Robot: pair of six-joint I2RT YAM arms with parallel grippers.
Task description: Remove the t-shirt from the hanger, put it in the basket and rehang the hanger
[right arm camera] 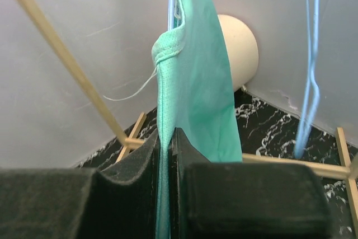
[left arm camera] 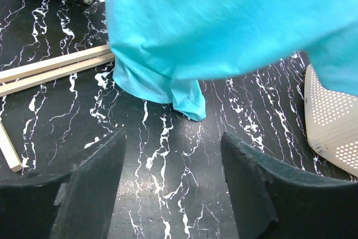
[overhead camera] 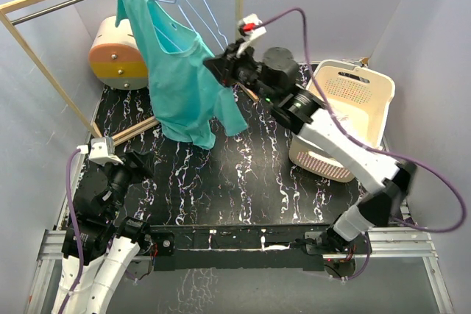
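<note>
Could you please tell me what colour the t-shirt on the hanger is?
The t-shirt is plain turquoise, seen best in the top external view.

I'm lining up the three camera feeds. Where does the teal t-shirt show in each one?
Top external: the teal t-shirt hangs upper left of centre.
Left wrist: it fills the top of the picture.
Right wrist: centre, pinched in the shut right gripper.
Shared landmark: the black white-veined tabletop, in all three.
</note>
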